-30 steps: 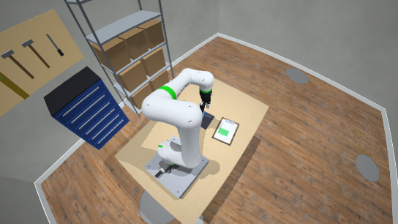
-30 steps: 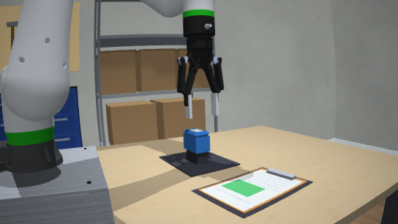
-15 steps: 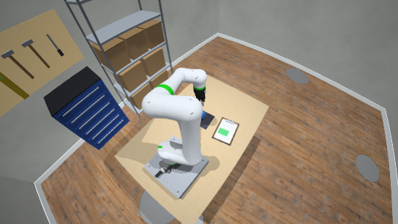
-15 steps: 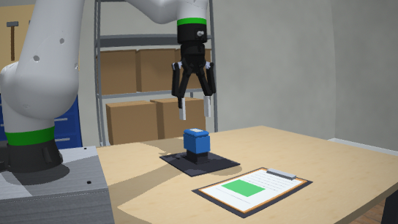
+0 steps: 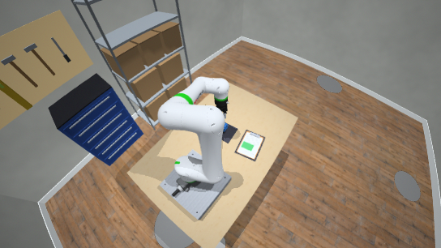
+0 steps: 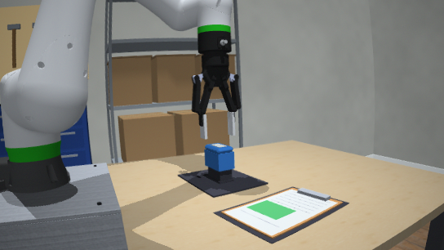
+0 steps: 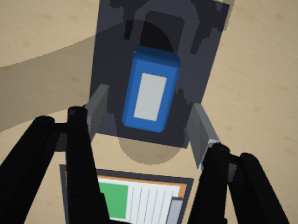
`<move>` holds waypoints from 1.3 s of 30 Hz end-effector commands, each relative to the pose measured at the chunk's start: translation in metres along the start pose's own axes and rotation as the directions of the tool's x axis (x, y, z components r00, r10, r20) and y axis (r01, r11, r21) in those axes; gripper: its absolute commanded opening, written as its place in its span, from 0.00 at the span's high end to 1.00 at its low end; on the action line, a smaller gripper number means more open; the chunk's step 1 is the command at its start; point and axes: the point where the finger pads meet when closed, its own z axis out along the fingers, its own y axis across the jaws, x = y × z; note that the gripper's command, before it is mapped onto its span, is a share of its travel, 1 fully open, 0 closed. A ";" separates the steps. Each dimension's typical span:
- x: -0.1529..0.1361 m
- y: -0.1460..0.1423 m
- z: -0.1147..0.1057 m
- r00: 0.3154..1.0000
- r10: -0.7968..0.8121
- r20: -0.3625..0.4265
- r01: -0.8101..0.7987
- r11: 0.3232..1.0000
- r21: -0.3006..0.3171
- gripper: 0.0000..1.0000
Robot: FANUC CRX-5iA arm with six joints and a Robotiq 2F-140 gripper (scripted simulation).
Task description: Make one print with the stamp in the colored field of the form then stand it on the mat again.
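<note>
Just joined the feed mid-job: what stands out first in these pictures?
The claw hangs part-open and holding nothing just above the blue stamp, which stands on its dark mat mid-table. Beside the mat lies the clipboard form, its green field unmarked.

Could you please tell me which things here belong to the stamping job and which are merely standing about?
Belonging to the job:
- blue stamp
- dark mat
- form with green field
- end effector, open above the stamp

Standing about:
- shelf rack of boxes
- blue drawer cabinet
- wall tools
</note>
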 end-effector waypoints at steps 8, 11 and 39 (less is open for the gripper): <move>0.000 0.000 0.041 1.000 0.000 0.000 0.000 1.000 0.000 0.46; 0.000 0.000 0.055 1.000 0.000 0.000 0.000 1.000 0.000 0.46; 0.000 0.000 0.086 1.000 0.000 0.000 0.000 1.000 0.000 0.46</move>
